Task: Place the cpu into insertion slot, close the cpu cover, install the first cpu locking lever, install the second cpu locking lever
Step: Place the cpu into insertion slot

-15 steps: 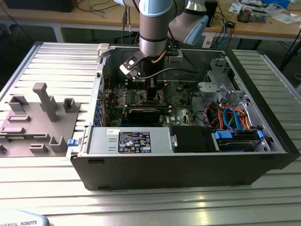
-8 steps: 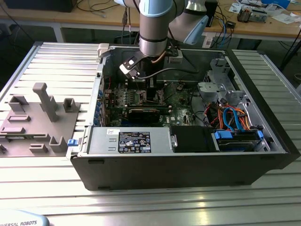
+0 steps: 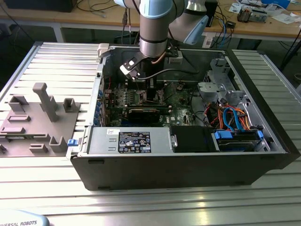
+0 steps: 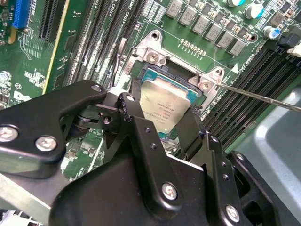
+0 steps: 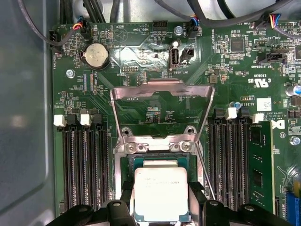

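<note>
While the flat silver-grey cpu (image 5: 161,188) is pinched by the black claw (image 4: 160,110), the metal-rimmed insertion slot (image 5: 160,158) is seen directly beneath.

Exterior view: we look down aslant from well back on the open computer case (image 3: 188,165), mid-frame, on the bench (image 3: 141,207). First wrist view: close, straight down on the green board (image 5: 225,70). Second wrist view: closer, oblique, past the claw (image 4: 162,120). Both wrist views share the cpu (image 5: 161,193) (image 4: 167,101).
</note>
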Available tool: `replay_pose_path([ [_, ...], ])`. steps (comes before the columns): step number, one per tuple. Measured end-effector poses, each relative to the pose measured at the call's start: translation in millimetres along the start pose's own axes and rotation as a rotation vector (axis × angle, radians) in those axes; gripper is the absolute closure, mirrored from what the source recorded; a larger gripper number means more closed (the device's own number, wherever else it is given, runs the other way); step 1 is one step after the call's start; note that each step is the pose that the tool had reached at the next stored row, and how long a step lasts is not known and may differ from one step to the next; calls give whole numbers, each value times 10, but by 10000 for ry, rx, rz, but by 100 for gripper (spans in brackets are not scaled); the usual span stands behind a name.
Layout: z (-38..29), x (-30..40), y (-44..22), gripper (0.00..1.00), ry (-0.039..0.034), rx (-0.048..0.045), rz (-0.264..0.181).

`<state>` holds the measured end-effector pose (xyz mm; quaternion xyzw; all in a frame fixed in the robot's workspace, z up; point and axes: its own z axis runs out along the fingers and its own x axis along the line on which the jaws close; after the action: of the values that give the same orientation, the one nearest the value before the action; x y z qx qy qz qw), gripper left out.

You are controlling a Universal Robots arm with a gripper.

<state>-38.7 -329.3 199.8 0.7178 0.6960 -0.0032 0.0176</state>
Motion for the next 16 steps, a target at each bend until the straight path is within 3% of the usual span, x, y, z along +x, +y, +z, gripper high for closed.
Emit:
replay_pose_path([
  [6, 2, 1, 0, 46, 15, -1, 2],
  [8, 1, 1, 0, 38, 16, -1, 1],
  [16, 0, 10, 2, 38, 12, -1, -19],
])
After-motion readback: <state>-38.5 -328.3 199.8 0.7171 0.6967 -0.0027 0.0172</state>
